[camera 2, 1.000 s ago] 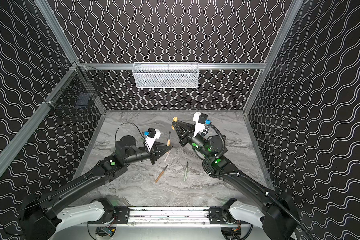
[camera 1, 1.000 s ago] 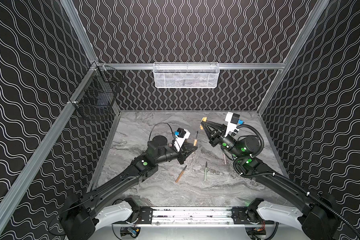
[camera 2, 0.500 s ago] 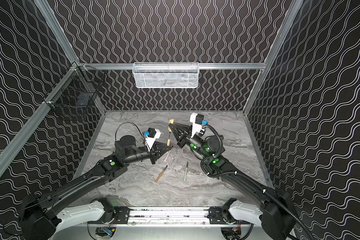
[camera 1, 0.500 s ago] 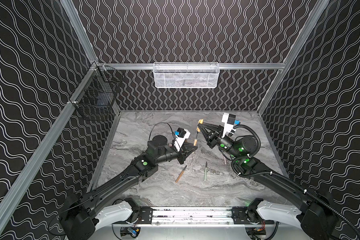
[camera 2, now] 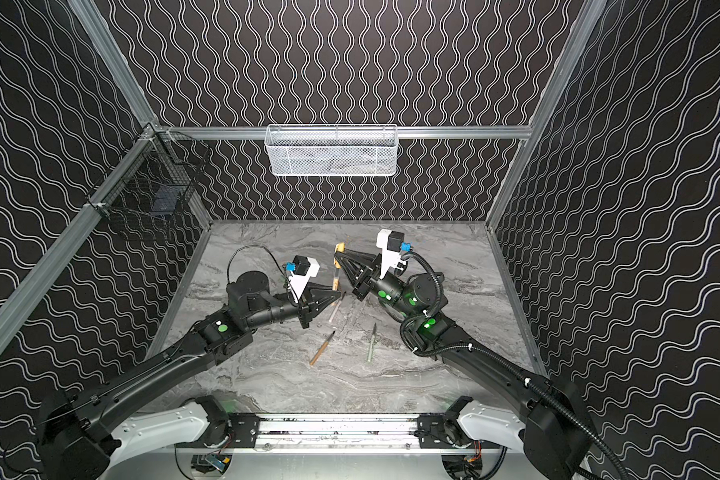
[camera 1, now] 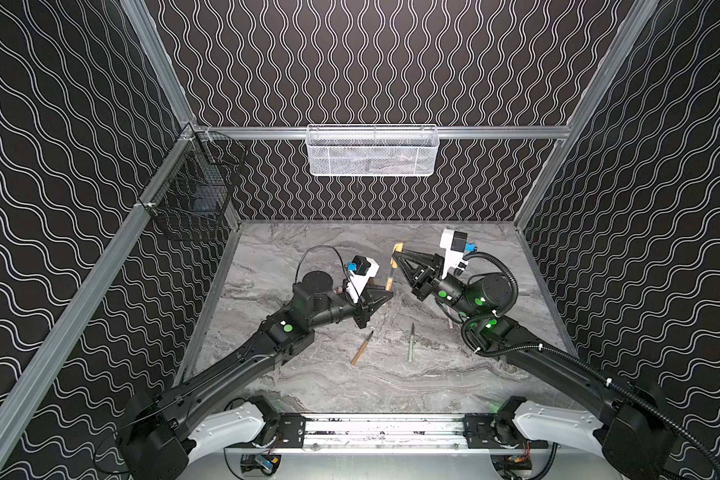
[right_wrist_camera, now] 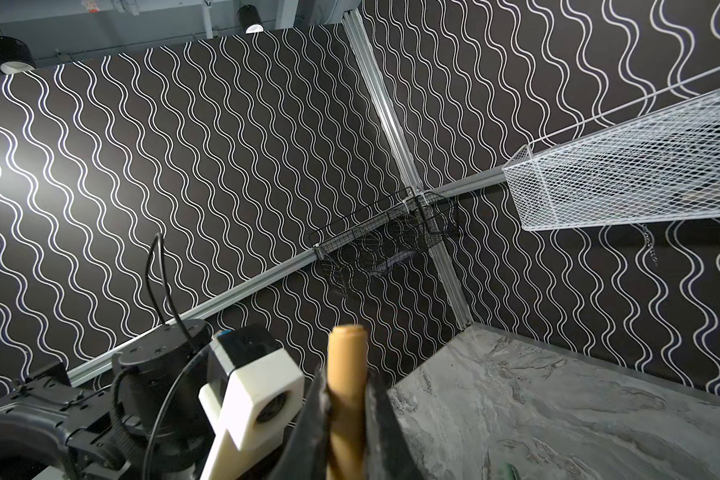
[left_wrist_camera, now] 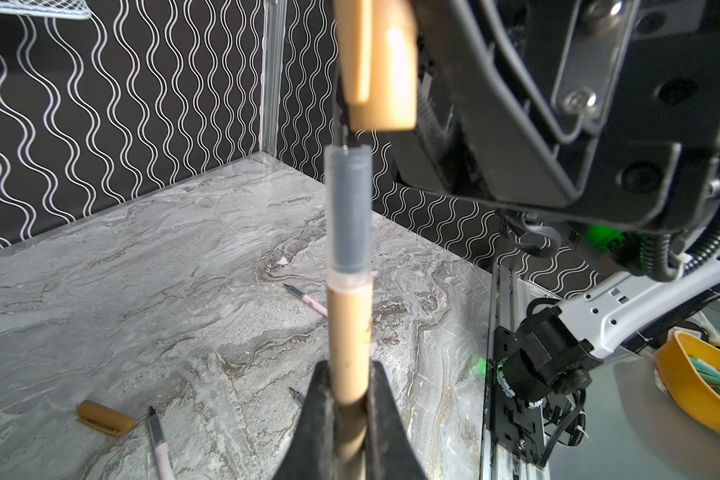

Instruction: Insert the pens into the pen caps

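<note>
While the left claw [left_wrist_camera: 347, 376] clamps a tan pen [left_wrist_camera: 347, 328] upright and the right claw [right_wrist_camera: 346, 388] grips a tan cap [left_wrist_camera: 381, 70] just above its tip, over the tabletop's [camera 1: 329, 382] middle, this insertion looks not yet begun. Other pens [camera 1: 361, 348] lie uncapped nearer the front edge.

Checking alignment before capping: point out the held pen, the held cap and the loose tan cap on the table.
held pen [left_wrist_camera: 348, 340]: left wrist view, middle of tan barrel
held cap [left_wrist_camera: 391, 75]: left wrist view, its flat side
loose tan cap [left_wrist_camera: 105, 417]: left wrist view, mid-body
</note>
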Robot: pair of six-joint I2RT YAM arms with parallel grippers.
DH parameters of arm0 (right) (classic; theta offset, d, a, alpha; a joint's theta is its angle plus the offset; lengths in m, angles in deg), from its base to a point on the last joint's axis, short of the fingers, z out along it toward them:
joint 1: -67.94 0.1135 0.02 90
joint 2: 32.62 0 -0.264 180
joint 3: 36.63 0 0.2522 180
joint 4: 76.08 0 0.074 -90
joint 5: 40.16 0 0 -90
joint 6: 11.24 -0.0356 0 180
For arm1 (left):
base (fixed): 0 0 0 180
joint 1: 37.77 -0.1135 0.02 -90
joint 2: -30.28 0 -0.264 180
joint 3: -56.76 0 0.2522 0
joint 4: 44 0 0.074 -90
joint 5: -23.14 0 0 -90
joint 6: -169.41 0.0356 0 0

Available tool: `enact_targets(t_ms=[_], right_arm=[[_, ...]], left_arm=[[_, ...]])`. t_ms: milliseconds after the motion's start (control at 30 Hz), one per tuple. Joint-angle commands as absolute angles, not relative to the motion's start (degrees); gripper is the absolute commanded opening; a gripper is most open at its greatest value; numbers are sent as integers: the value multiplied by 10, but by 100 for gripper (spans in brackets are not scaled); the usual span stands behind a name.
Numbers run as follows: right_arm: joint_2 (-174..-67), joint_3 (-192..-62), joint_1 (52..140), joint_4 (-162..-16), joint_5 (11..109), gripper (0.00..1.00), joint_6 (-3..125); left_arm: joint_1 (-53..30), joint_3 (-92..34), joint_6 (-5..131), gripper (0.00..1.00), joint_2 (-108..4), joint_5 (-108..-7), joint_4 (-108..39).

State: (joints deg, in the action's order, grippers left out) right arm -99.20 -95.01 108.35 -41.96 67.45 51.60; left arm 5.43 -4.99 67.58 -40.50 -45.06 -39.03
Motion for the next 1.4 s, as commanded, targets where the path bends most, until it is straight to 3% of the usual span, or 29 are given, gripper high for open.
enact_targets(t_ms=[0,1367], right_arm=[[-991,-944,1084,-407,671,5,515],[-991,-967,1088,-428,644,4,559]], left_arm=[[56,-49,678,0,-402,-451,-410],[57,-53,675,0,-406,-447,-406]])
